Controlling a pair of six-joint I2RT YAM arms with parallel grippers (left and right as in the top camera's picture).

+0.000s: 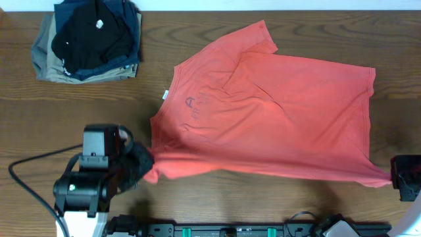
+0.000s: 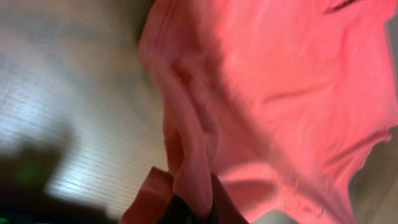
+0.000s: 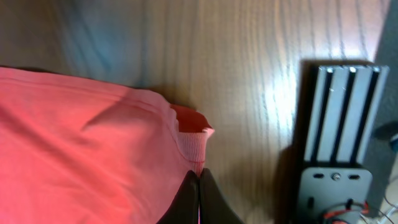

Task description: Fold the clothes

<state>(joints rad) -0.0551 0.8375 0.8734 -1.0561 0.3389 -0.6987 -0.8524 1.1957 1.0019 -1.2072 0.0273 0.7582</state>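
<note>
Lying across the middle of the table [image 1: 39,118], the T-shirt [image 1: 276,112] is showing only one sleeve side turned in, so most folding is probably remaining. The left gripper [image 1: 146,164] and right gripper [image 3: 199,190] are each pinching a near corner, fingers closed on cloth. A pile of folded garments [image 1: 89,39] is sitting well apart at the far left, and nothing is blocking the way.

Desk [image 1: 276,210]: dark brown wood grain, fills nearly all I see from overhead. Thin pale strip [image 1: 263,4] along its far edge; wall or floor, I can't tell. Black rail [image 1: 217,230] along the near edge. Right wrist view: soft white glare on the wood beside a ribbed grey metal profile [image 3: 339,118].
</note>
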